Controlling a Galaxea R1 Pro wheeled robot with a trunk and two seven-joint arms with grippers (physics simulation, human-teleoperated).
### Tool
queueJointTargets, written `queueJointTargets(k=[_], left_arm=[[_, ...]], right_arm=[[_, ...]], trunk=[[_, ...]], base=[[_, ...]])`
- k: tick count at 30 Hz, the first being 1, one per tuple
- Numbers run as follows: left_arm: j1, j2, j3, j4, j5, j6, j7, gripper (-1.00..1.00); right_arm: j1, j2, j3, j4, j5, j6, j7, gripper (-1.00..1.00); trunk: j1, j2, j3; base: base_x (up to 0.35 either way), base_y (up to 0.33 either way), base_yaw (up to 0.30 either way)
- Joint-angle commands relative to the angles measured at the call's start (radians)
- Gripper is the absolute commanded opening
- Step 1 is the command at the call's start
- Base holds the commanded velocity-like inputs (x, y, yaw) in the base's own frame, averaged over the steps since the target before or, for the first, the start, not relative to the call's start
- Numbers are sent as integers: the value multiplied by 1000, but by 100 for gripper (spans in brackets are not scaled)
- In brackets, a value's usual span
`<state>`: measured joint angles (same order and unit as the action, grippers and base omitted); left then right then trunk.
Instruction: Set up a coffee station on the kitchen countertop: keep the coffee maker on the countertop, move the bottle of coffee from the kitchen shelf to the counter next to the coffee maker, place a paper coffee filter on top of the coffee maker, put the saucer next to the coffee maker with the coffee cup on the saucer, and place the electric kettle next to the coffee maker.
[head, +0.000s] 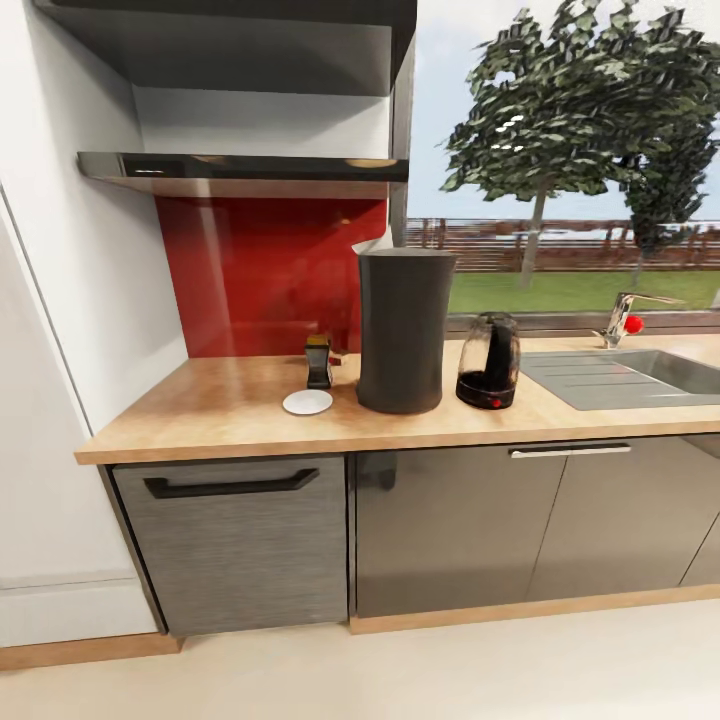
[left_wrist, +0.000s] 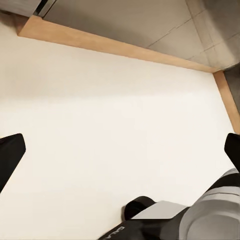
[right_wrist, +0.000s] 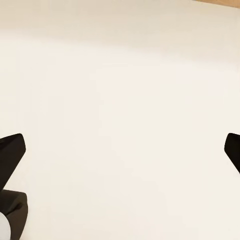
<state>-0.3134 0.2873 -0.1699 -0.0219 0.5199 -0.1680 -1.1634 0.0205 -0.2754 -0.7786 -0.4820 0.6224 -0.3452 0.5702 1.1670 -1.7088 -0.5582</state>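
One coffee maker (head: 404, 330) stands on the countertop (head: 220, 410), tall and dark, with a white paper filter (head: 372, 243) peeking up at its top rim on the side toward the red back wall (head: 260, 275). Just beside the coffee maker toward the sink (head: 665, 370) sits one glass kettle (head: 489, 361), its red switch low at the front. On the coffee maker's other side lies one white saucer (head: 307, 402), bare on top, and just behind the saucer stands one small dark bottle (head: 318, 361). No cup can be made out near them. The sink basin looks bare, with one tap (head: 622, 318) behind it. Beyond the saucer the countertop runs open to the white wall, and a clear strip lies along its front edge above the drawer fronts (head: 240, 540). A black shelf (head: 240, 168) hangs above. The left gripper (left_wrist: 120, 150) and the right gripper (right_wrist: 120, 150) both hang over pale floor (left_wrist: 110, 125), fingers spread wide, holding nothing.
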Motion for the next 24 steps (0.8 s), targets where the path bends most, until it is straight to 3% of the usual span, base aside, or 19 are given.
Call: queueJointTargets(k=[1, 14, 24], left_arm=[[0, 0, -8, 0, 6, -9, -1, 100], [3, 0, -5, 0, 6, -8, -1, 100], [3, 0, -5, 0, 6, -8, -1, 100]], right_arm=[[-1, 1, -7, -1, 11, -6, 5, 100], [-1, 1, -7, -1, 11, -6, 5, 100], [-1, 1, -7, -1, 11, -6, 6, 100]], trunk=[[0, 0, -1], [0, 0, -1], [0, 0, -1]], base=[[0, 0, 0], [72, -53, -7], [8, -6, -197]])
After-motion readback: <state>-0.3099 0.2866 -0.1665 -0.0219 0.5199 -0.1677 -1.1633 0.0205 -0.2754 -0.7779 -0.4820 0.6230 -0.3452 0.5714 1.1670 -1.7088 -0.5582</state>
